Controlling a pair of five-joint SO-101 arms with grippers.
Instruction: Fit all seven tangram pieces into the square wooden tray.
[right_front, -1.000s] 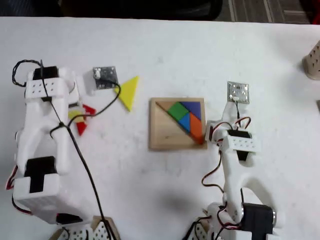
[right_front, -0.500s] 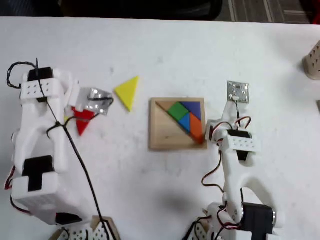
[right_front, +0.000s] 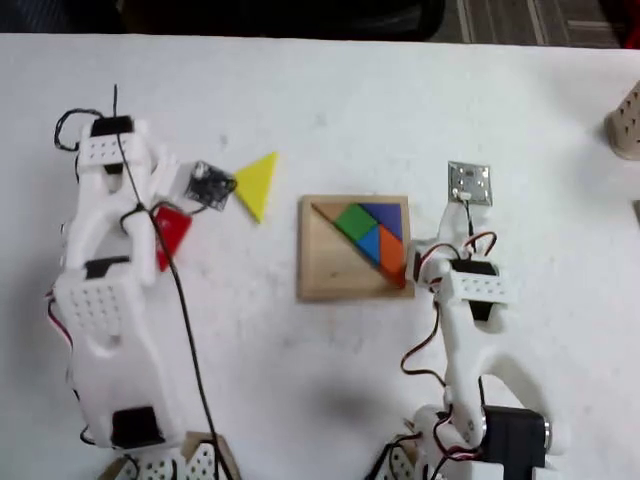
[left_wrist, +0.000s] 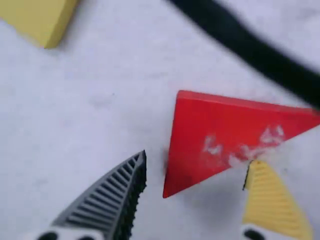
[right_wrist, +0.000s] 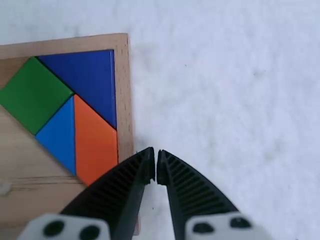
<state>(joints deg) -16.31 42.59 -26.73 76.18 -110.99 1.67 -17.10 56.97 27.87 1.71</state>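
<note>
Tray (right_front: 330, 275) mid-table, half filled: green square (right_wrist: 32, 95), two blue pieces, orange piece (right_wrist: 95, 145). Red triangle (left_wrist: 220, 135) and yellow triangle (right_front: 258, 183) lie loose on the table. Left gripper (left_wrist: 195, 162) has its jaws apart, astride the red triangle's corner. Right gripper (right_wrist: 155, 155) is closed, low beside the tray's edge.

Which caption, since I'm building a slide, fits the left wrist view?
Open left tool brackets one corner of the red triangle on the white table, yellow piece nearby.

The wooden tray (right_front: 325, 270) is pale tan. In it are a green piece (right_front: 352, 220), a dark blue piece (right_front: 385, 216), a light blue piece (right_front: 368, 243) and an orange piece (right_front: 393, 256). A yellow triangle (right_front: 256, 184) and a red triangle (right_front: 172, 232) lie on the white table (right_front: 450, 100). The left gripper (left_wrist: 195, 162) has one grey ribbed finger and one yellow; the right gripper (right_wrist: 155, 157) is ribbed black.
</note>
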